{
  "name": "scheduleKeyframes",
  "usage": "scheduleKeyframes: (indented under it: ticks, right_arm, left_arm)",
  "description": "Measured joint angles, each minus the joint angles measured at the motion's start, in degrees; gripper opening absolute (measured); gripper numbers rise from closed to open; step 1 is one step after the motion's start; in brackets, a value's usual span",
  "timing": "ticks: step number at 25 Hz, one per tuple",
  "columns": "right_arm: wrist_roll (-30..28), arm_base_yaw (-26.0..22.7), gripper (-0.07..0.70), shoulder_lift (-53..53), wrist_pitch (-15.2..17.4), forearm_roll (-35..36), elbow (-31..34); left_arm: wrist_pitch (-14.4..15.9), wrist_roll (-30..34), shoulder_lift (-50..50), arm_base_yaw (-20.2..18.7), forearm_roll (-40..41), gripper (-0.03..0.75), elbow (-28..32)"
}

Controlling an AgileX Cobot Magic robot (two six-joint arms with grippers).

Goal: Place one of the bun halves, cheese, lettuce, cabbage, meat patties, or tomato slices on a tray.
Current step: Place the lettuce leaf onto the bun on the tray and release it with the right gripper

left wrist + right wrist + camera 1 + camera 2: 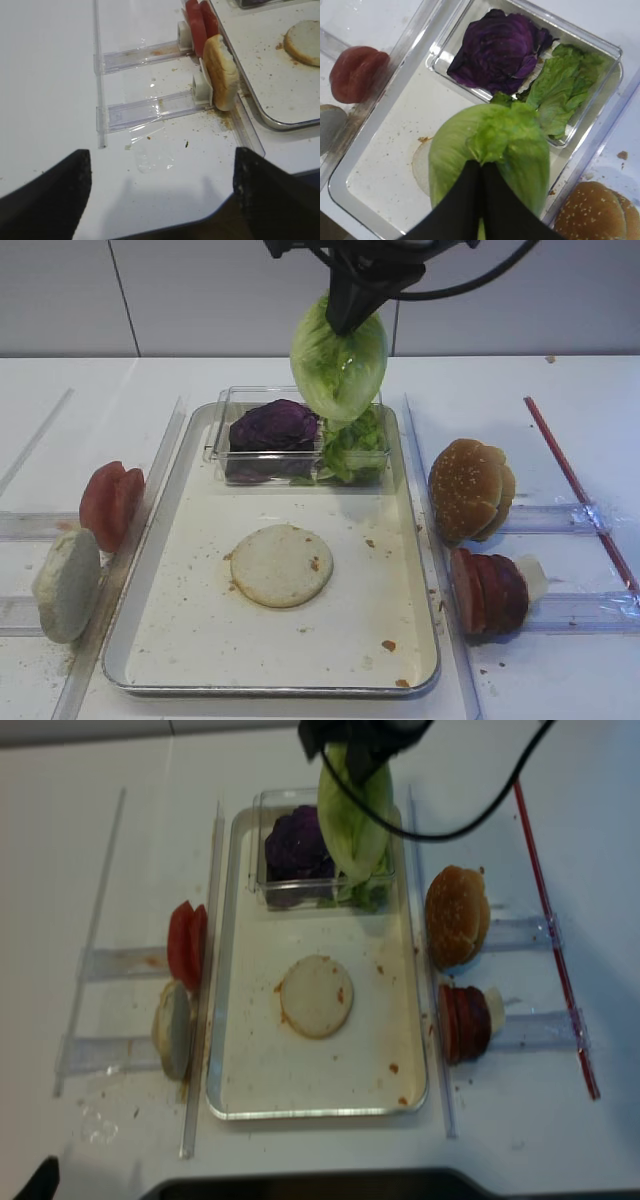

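Right pincer (481, 172): jaws together, clamped on the upper edge of one lettuce leaf (338, 358)
Left pincer (160, 187): jaws wide apart, holding nothing, parked over bare table (45, 75) off the tray's left side
Lettuce leaf position: suspended in the air above the far end of the tray (190, 570), over the clear bin (232, 398) that holds the purple cabbage (272, 424) and the remaining lettuce (352, 445)
Long axis of leaf: roughly vertical, hanging straight down from the right pincer; lower tip appears clear of the bin contents, though the overhead views do not settle this
Tray contents: one bun half (281, 565), cut face up, near the tray centre; crumbs scattered around it
Key relation: the bun half lies toward the tray's near end from the hanging leaf, so the coming move is judged to be a carry toward the near end, then a descent
Nearer arm: right, already loaded
Beside tray, left: tomato slices (108, 502) and a second bun half (66, 584) standing in clear racks
Beside tray, right: bun crown (470, 488) and meat patties (490, 590)
Risk: a limp leaf may fold or land off centre on release
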Motion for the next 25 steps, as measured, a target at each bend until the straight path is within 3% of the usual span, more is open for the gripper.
scheduleKeyframes:
  ticks: [6,12,15,25]
  right_arm:
    - [-0.7,1.45,0.016,-4.84,-0.71,2.63,8.28]
    - [-0.7,5.07,0.016,-7.81,-4.33,4.05,15.81]
    - [-0.7,6.82,0.016,-7.89,-7.62,4.62,18.19]
    - [-0.82,8.21,0.016,-6.94,-13.7,5.98,19.41]
  left_arm:
    - [0.0,0.0,0.0,0.0,0.0,0.533,0.0]
    - [0.0,0.0,0.0,0.0,0.0,0.533,0.0]
    - [0.0,0.0,0.0,0.0,0.0,0.533,0.0]
    - [0.0,0.0,0.0,0.0,0.0,0.533,0.0]
